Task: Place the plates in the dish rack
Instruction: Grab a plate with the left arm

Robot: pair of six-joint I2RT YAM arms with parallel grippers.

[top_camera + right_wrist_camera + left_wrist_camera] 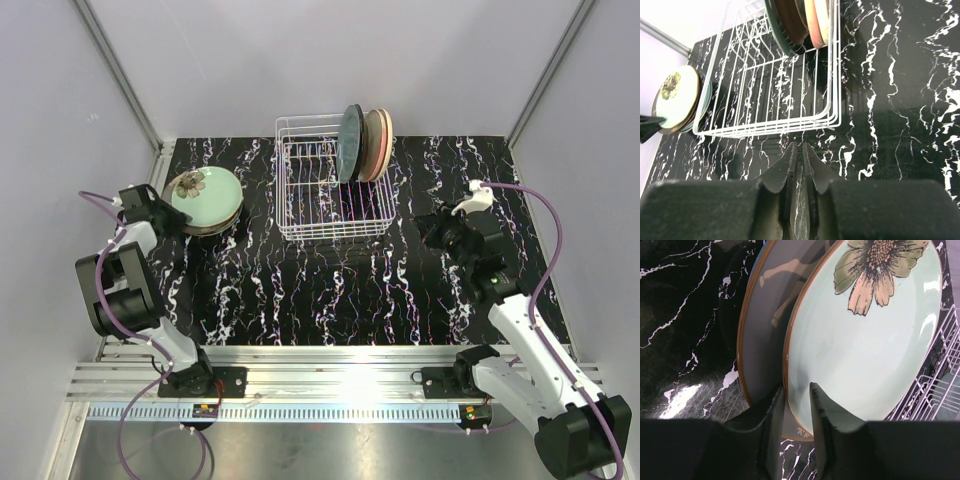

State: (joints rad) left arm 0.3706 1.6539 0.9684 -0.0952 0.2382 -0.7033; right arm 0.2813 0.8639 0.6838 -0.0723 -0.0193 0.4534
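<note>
A stack of plates sits at the table's left, topped by a mint-green floral plate [208,193] [865,350], which lies tilted on a grey-brown plate [765,330]. My left gripper [180,214] [797,390] is closing on the mint-green plate's near rim, one finger on its face and the other beneath it. The white wire dish rack [300,228] [765,129] stands at the back middle. Upright at its right end are a dark green plate [350,145] and peach plates [380,145]. My right gripper [424,226] [801,146] is shut and empty, just right of the rack's near corner.
The table top is black marble pattern, with grey walls on three sides. The rack's left slots [300,175] hold nothing. A metal rail [330,365] with both arm bases runs along the near edge.
</note>
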